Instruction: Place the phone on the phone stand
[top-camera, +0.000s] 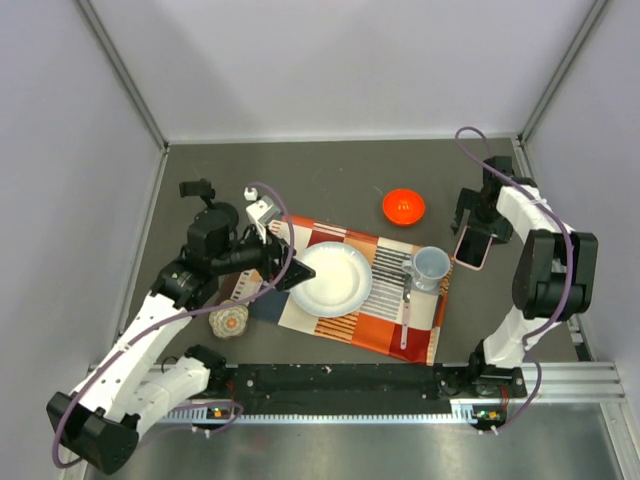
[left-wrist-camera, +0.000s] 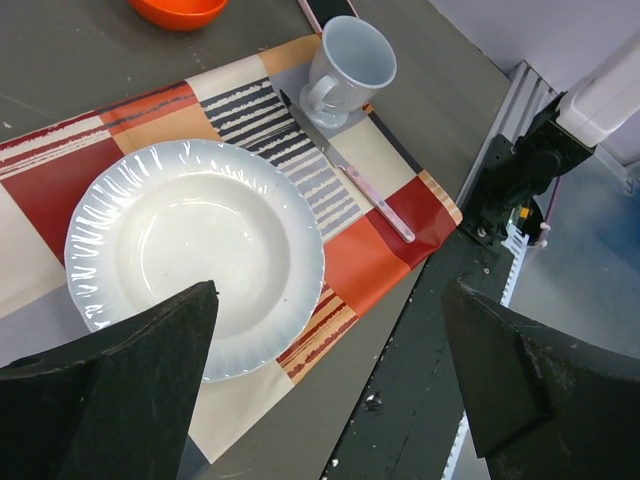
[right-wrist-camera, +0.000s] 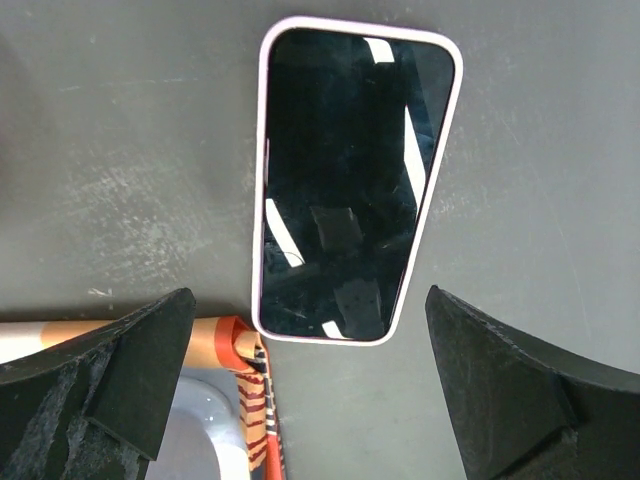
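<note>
Grasping the phone (right-wrist-camera: 350, 180) is judged to be the step in hand: it lies flat and screen-up on the bare table (right-wrist-camera: 120, 150), just beside the corner of the patterned placemat (right-wrist-camera: 235, 345) and near the mug (top-camera: 432, 265). The right gripper (right-wrist-camera: 310, 300) hangs over its far end with the fingers spread wide, one on each side and clear of the case, holding nothing. Centre the fingers across the narrow width and lower them evenly. Close on the pale pink case edges rather than the glass, since a slim body flat on a hard surface gives little to bite on. Keep clear of the placemat corner so that it is not dragged. What appears to be the phone stand (top-camera: 196, 190), a small black item, sits well apart at the far left of the table, so the carry is likely to be long or to need a handover. The left gripper (left-wrist-camera: 330, 290) hovers over the white plate (left-wrist-camera: 190, 240), also spread and empty. No brand, label or writing can be read; the dark screen shows only reflections.
</note>
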